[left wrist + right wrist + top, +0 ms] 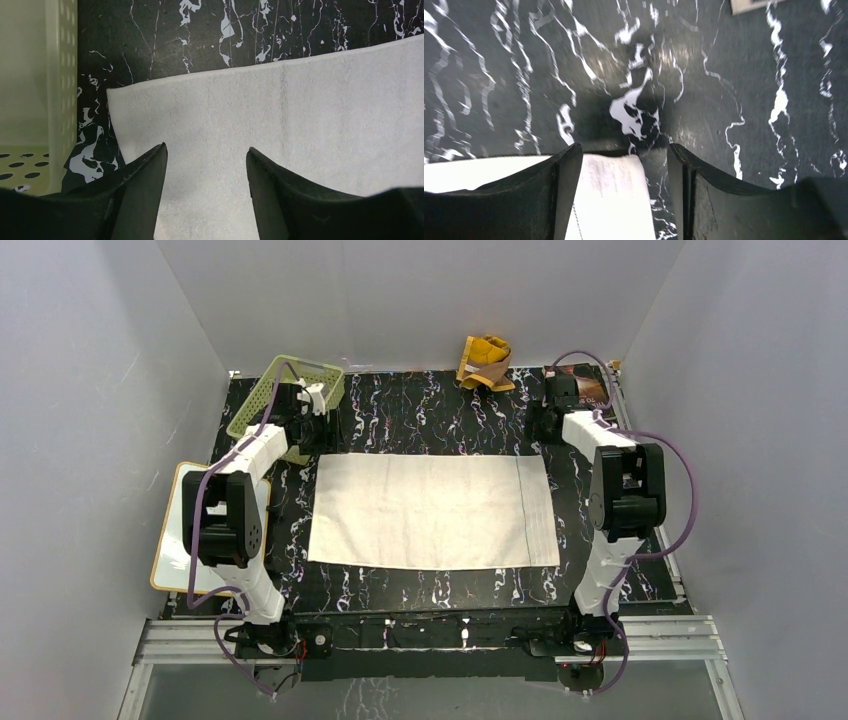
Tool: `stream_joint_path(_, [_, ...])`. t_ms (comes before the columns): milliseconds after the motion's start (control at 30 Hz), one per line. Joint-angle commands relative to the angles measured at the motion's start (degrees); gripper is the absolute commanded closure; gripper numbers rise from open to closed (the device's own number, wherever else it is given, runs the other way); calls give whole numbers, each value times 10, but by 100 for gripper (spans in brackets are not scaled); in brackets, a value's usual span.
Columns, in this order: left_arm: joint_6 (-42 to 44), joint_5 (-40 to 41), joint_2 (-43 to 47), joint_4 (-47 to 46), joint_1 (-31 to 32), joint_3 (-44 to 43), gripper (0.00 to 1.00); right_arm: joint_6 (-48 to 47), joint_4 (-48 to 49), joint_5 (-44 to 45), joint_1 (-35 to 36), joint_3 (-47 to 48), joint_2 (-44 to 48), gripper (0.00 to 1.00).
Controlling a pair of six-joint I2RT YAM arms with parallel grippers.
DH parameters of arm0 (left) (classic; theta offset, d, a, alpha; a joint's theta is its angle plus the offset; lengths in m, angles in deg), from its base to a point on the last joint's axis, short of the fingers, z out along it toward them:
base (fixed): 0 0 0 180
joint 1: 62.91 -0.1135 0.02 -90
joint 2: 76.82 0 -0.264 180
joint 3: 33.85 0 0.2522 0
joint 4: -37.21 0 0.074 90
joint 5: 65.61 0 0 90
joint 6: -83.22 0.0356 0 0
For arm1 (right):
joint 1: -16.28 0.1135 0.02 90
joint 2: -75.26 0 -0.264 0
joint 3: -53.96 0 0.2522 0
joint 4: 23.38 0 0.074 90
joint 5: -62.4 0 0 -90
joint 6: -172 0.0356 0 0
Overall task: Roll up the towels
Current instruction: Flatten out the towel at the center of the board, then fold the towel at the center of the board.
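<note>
The cream-white towel (430, 510) lies spread flat in the middle of the black marbled table. My left gripper (320, 428) hovers at its far left corner; in the left wrist view the gripper (206, 150) is open, with the towel (300, 125) beneath and nothing pinched. My right gripper (543, 427) is at the far right corner. In the right wrist view it (624, 147) is open, and the towel's corner (609, 190) lies between the spread fingers. The mustard-yellow towel (487, 362) sits crumpled at the table's back edge.
A green perforated basket (262, 392) stands at the back left, just beside the left gripper, its wall (60, 90) close in the left wrist view. A dark-covered book (592, 392) lies at the back right. A white board (170, 550) rests by the left arm.
</note>
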Motion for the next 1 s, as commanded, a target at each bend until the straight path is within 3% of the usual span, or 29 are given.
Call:
stream_joint_path(0, [22, -25, -1, 33, -5, -39, 43, -45, -61, 25, -5, 36, -15, 41])
stream_joint_path(267, [16, -32, -4, 28, -9, -45, 43, -39, -22, 0, -6, -53, 10, 44])
stream_joint_path(567, [3, -35, -6, 26, -10, -49, 45, -45, -12, -1, -12, -55, -29, 54])
stream_joint_path(700, [4, -29, -5, 27, -11, -46, 45, -43, 1, -20, -37, -72, -30, 62])
stream_joint_path(833, [2, -26, -7, 16, -13, -40, 44, -25, -1, -21, -51, -71, -22, 84])
stream_joint_path(967, [7, -24, -22, 2, -15, -44, 43, -18, -9, 17, -55, -62, -5, 87])
